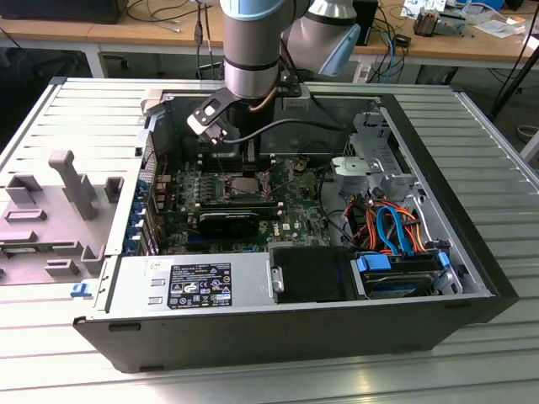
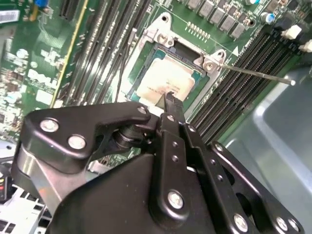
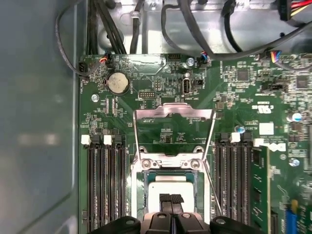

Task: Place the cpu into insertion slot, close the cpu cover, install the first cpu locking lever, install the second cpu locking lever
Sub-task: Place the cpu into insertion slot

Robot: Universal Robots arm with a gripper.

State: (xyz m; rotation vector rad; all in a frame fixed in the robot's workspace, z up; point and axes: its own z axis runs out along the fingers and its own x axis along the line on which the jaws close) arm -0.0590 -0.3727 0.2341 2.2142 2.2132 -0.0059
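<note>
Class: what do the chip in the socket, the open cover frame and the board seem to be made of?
Chip: metal top, dull pale grey with a soft matt sheen.
Cover frame: thin sheet metal, probably steel; bright silver with glints along its edges.
Board: likely rigid laminate under a glossy green coating with fine printed tracks.

Cpu (image 3: 170, 186): dull silver-grey metal top. Cpu cover (image 3: 174, 111): thin, bright bare metal. Gripper (image 2: 170, 103): smooth matt black, shiny screws. Circuit board (image 3: 234, 92): green, slightly glossy.
</note>
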